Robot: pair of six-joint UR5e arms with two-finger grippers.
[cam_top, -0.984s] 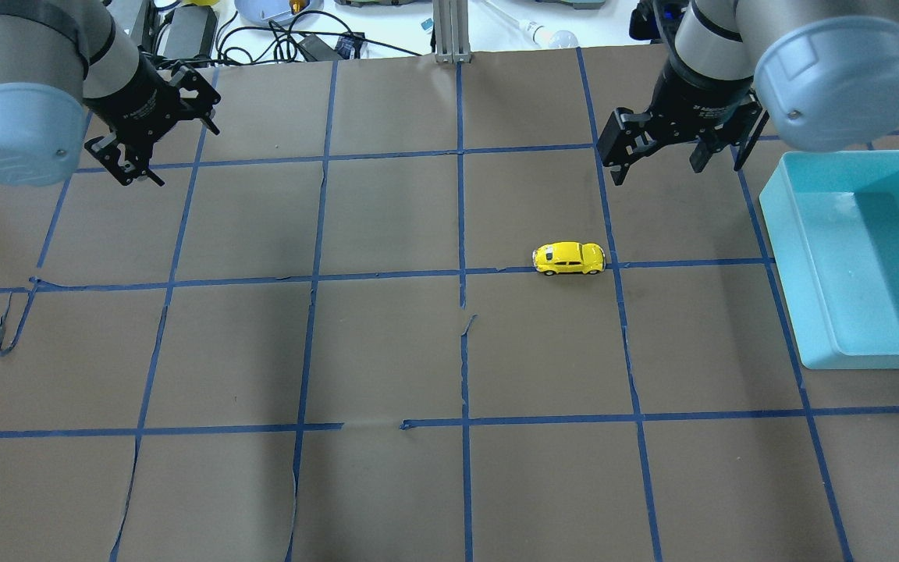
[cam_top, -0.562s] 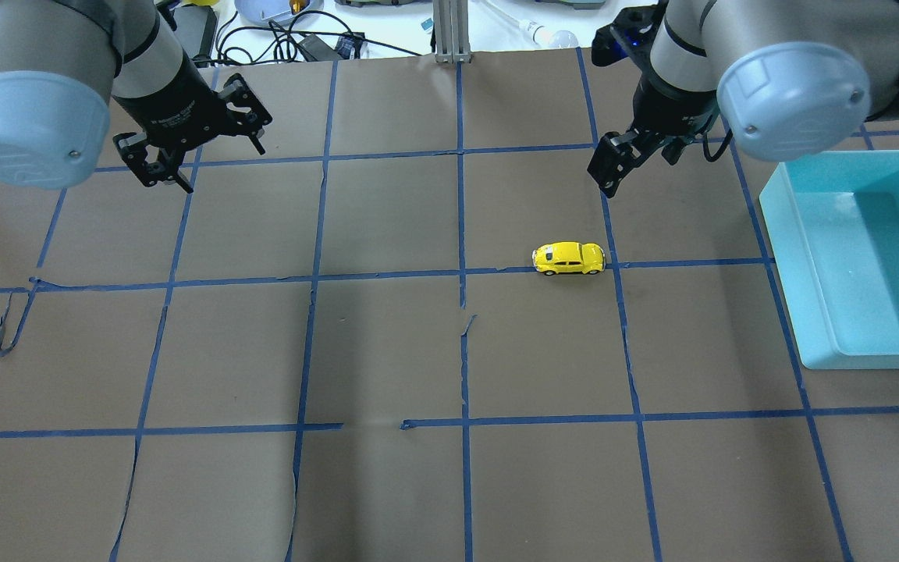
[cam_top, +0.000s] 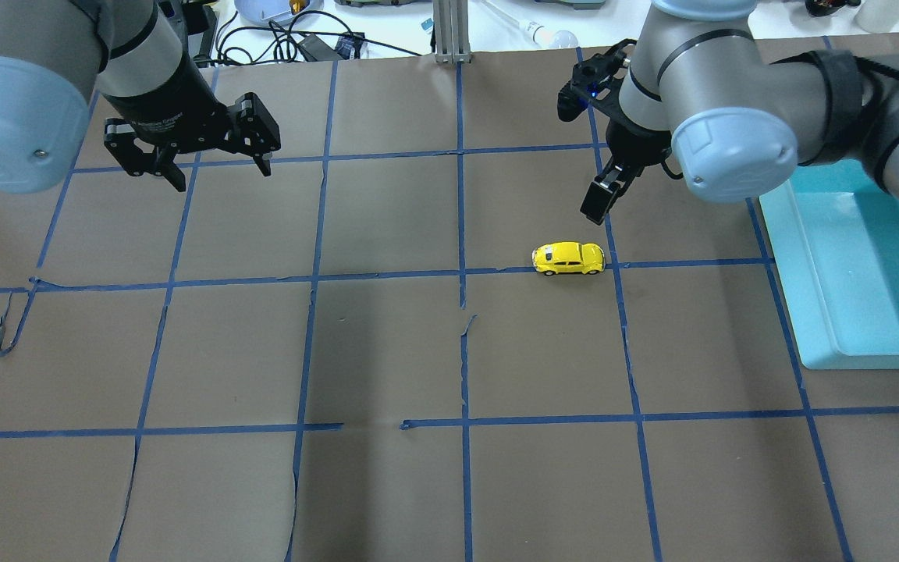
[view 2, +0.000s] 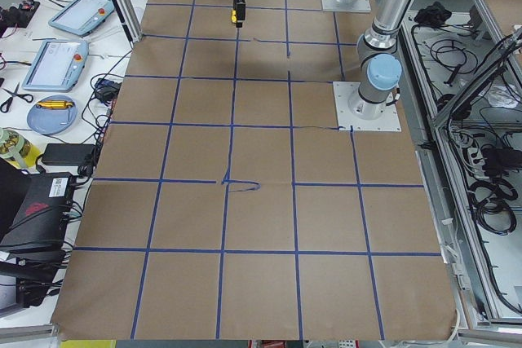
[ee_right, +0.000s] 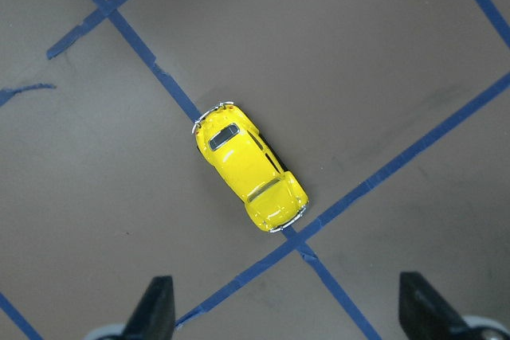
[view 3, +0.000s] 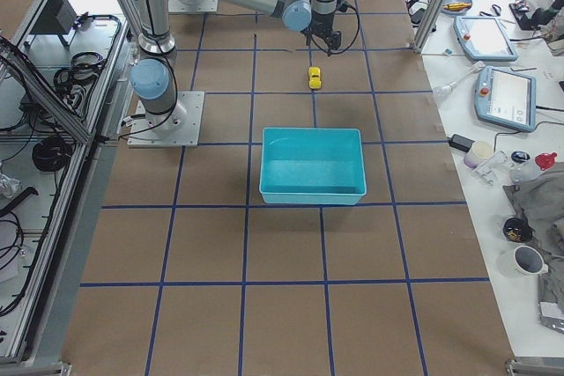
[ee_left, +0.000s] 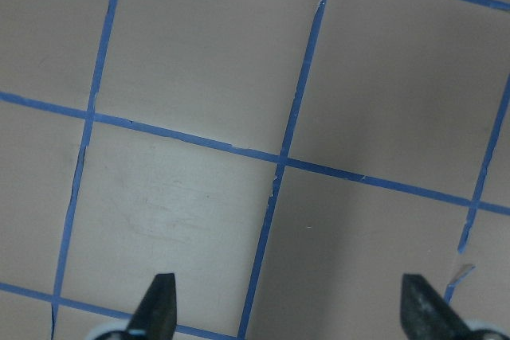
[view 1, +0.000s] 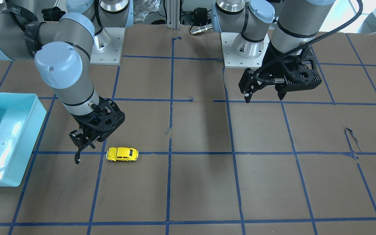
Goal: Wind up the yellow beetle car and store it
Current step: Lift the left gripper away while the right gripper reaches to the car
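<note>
The yellow beetle car (cam_top: 568, 258) stands on its wheels on a blue tape line right of the table's middle. It also shows in the front view (view 1: 122, 154), the right side view (view 3: 315, 77) and the right wrist view (ee_right: 249, 177). My right gripper (cam_top: 597, 201) hangs above the table just beyond the car's right end, apart from it. Its fingers are spread wide and empty in the right wrist view (ee_right: 291, 316), with the car lying diagonally ahead of them. My left gripper (cam_top: 222, 173) is open and empty over the far left (view 1: 264, 98), above bare paper (ee_left: 291, 316).
A turquoise bin (cam_top: 802, 289) stands on the table's right part, also seen in the front view (view 1: 28, 143). Brown paper with a blue tape grid covers the table. Cables and devices lie beyond the far edge.
My right gripper has swung left and down toward the car and turned edge-on. My left gripper has moved right and rotated. The car has not moved.
</note>
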